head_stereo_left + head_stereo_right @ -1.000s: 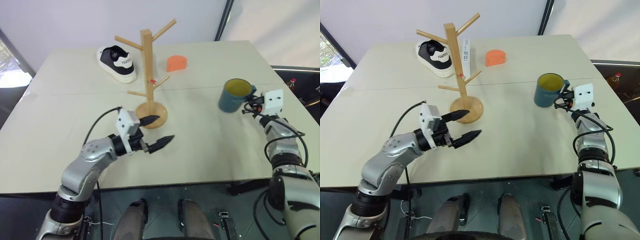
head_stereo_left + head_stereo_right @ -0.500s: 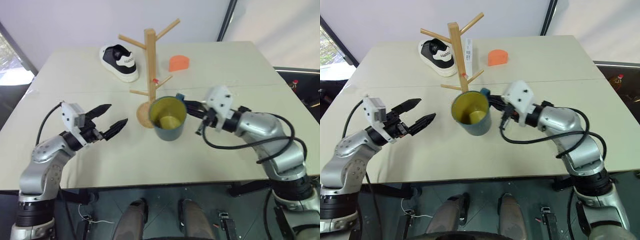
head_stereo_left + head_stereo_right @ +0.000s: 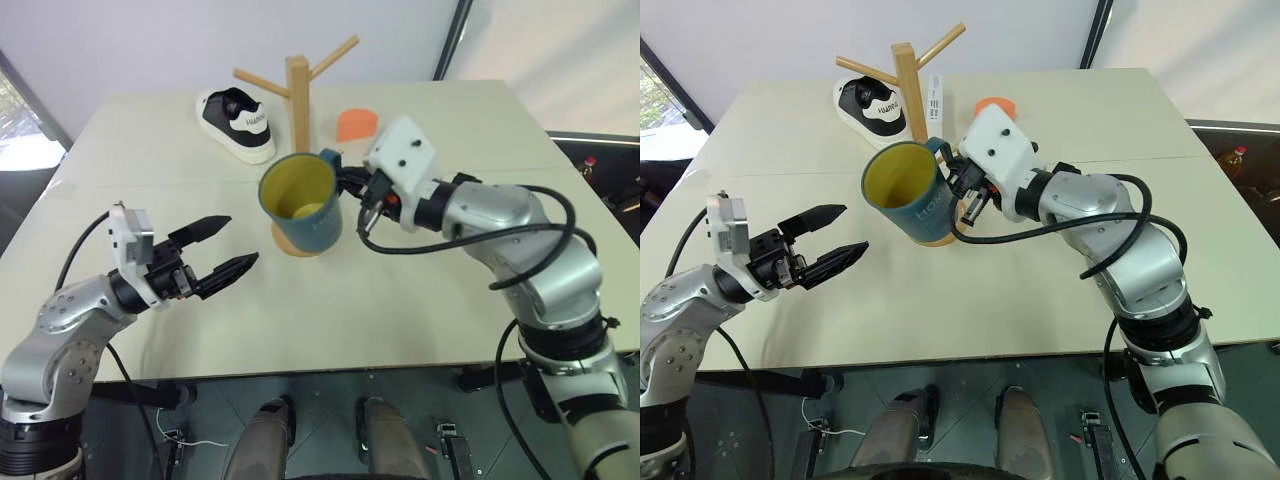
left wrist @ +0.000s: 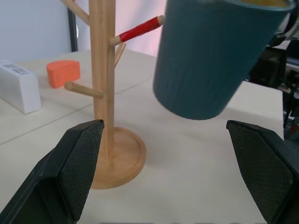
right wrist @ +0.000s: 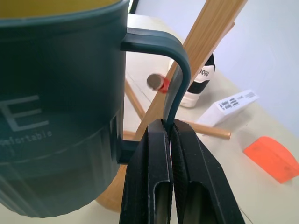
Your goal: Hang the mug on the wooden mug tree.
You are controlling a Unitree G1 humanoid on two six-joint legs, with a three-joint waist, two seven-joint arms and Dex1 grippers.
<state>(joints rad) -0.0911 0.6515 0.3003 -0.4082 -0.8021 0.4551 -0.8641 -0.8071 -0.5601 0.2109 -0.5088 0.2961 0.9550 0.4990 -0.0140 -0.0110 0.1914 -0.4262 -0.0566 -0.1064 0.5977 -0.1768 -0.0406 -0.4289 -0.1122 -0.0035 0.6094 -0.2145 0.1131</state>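
One mug point(image 3: 300, 203), handle pinched by right fingers point(image 5: 170, 154), hangs mid-table before one wooden mug tree point(image 3: 297, 95); left fingers point(image 3: 222, 246) spread over bare table point(image 3: 420, 310).

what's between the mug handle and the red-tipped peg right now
Nothing visible. The right gripper holds the mug by its handle, off the table, just in front of the wooden mug tree; the red-tipped peg shows through the handle loop, unobstructed.

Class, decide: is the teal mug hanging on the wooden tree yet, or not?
Not yet. The mug is held in the air, tilted, by its handle in the right tool, in front of the mug tree.
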